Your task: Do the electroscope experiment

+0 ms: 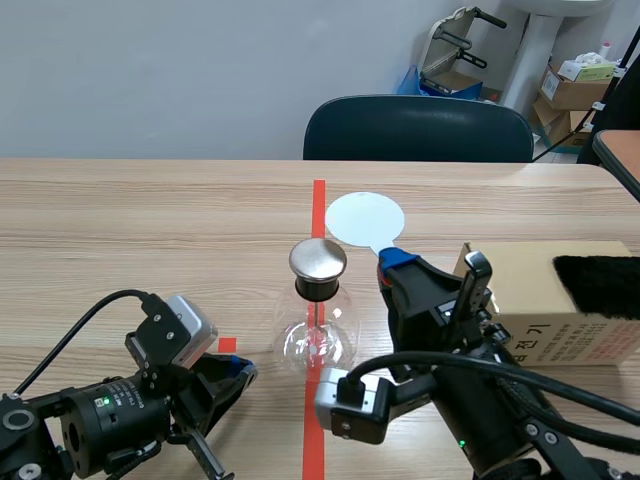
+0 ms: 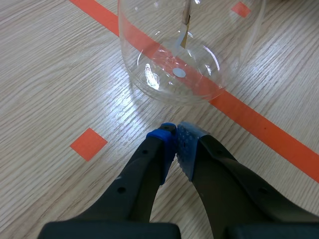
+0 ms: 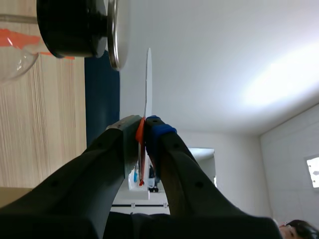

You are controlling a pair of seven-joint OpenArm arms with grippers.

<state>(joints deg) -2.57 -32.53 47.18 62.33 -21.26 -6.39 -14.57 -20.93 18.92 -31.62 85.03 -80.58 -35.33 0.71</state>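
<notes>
The electroscope, a round glass flask with a black stopper and a metal cap, stands on the orange tape line at the table's middle. My right gripper is shut on the red handle of a white disc, held flat just beyond the cap. In the right wrist view the disc shows edge-on ahead of my right gripper, a small gap from the cap. My left gripper is shut on nothing, low on the table just short of the flask's base. A foil leaf hangs inside.
A cardboard box lies at the right with a black furry piece on top. A dark chair stands behind the table's far edge. A small orange tape square marks the table beside my left gripper.
</notes>
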